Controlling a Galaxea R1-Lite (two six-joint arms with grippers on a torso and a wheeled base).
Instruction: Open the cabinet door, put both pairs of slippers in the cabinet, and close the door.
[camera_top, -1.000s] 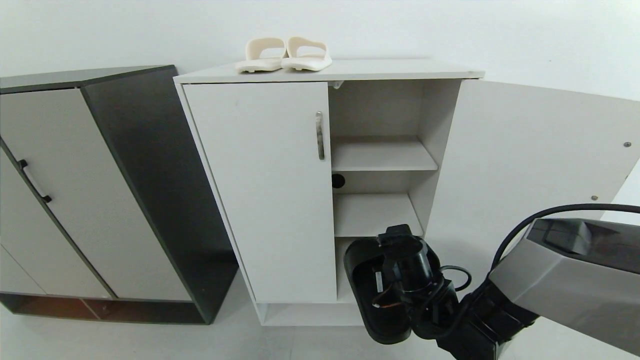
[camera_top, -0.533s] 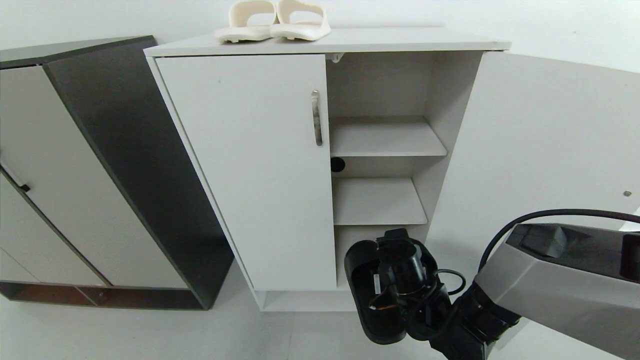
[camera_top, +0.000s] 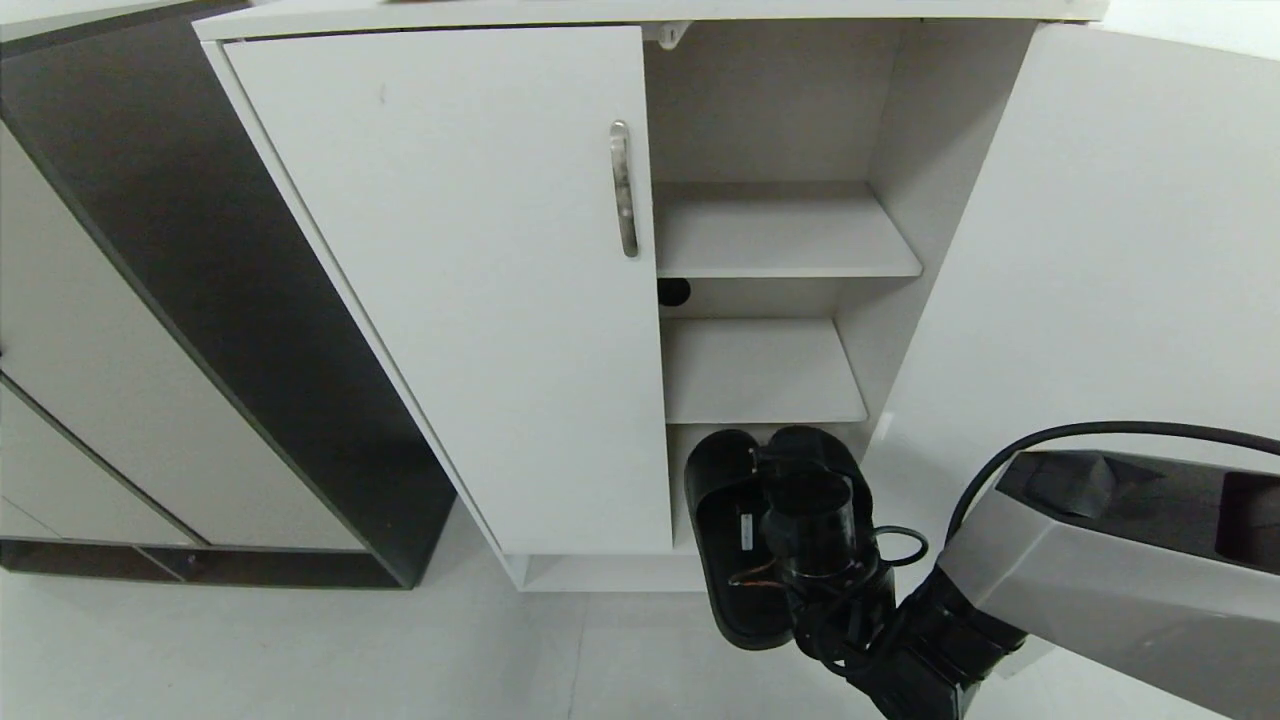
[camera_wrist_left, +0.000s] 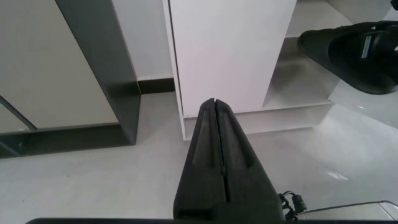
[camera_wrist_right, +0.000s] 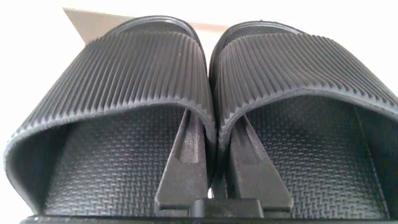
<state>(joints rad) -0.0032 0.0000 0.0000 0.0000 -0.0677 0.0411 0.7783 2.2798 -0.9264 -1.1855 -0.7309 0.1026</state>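
Observation:
A pair of black ribbed slippers (camera_top: 725, 545) hangs side by side at the foot of the white cabinet (camera_top: 450, 300), toes at the mouth of its bottom compartment (camera_top: 685, 470). My right gripper (camera_top: 800, 500) holds them from the heel side. In the right wrist view the right gripper (camera_wrist_right: 214, 168) is shut on the two touching inner walls of the slippers (camera_wrist_right: 137, 81), one finger inside each. My left gripper (camera_wrist_left: 213, 109) is shut and empty, low over the floor in front of the cabinet's closed left door (camera_wrist_left: 230, 43); the black slippers (camera_wrist_left: 360, 53) lie off to its side.
The cabinet's right door (camera_top: 1100, 250) stands wide open beside my right arm. Two bare shelves (camera_top: 780, 240) sit above the bottom compartment. The left door carries a metal handle (camera_top: 622, 190). A dark grey cabinet (camera_top: 250, 250) stands close on the left. Grey floor (camera_top: 300, 650) lies in front.
The head camera has moved closer and tilted down, so the cabinet top has left the picture. My right gripper has carried the black slippers forward toward the bottom compartment.

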